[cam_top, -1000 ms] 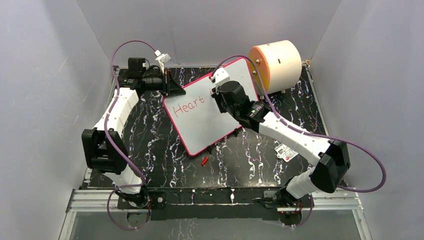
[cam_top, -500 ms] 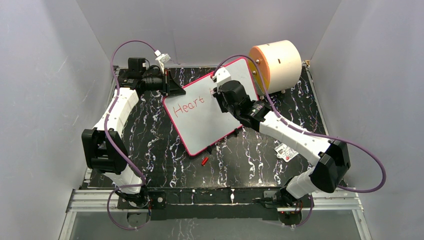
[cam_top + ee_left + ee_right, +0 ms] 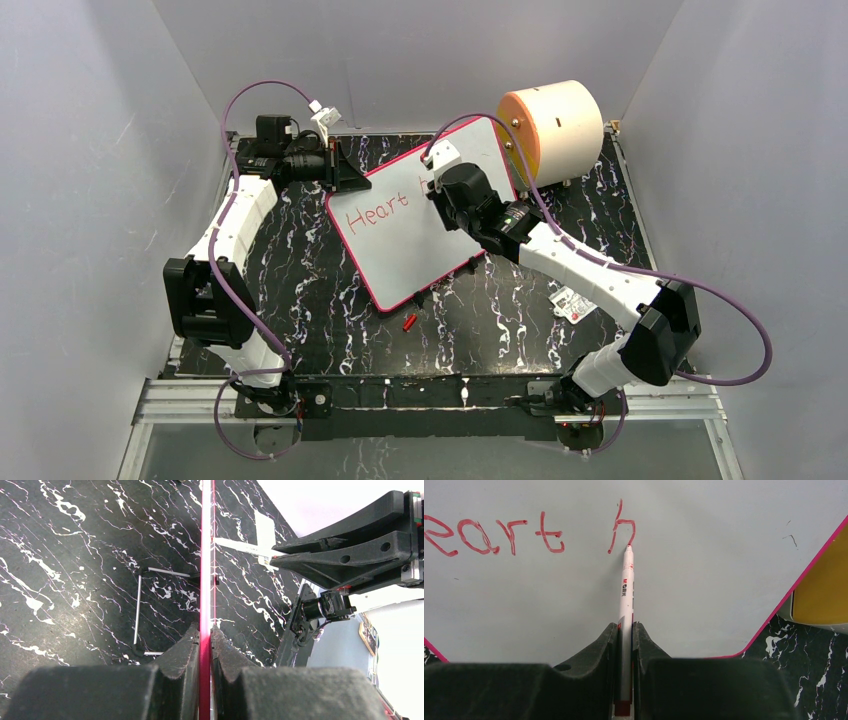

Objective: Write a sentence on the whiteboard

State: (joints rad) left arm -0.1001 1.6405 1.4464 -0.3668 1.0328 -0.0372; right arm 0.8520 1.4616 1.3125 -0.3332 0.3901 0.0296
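Observation:
The whiteboard (image 3: 410,255), white with a pink-red rim, stands tilted at the table's middle. My left gripper (image 3: 352,178) is shut on its left edge; the left wrist view shows the rim (image 3: 205,555) edge-on between the closed jaws of that gripper (image 3: 205,627). The sentence (image 3: 378,213) in red reads "Heart", and the right wrist view shows "eart" (image 3: 499,535) followed by a small "h" (image 3: 621,527). My right gripper (image 3: 625,626) is shut on a white marker (image 3: 625,595). Its red tip touches the board (image 3: 704,580) at the foot of the "h".
A cream cylinder with an orange face (image 3: 555,125) lies behind the board's right corner. A small red cap (image 3: 408,322) lies on the black marbled table in front of the board, a printed card (image 3: 570,303) to its right. A wire stand (image 3: 138,610) rests behind the board.
My right wrist has shifted slightly toward the near side over the board with the marker. The left arm and the board have not moved.

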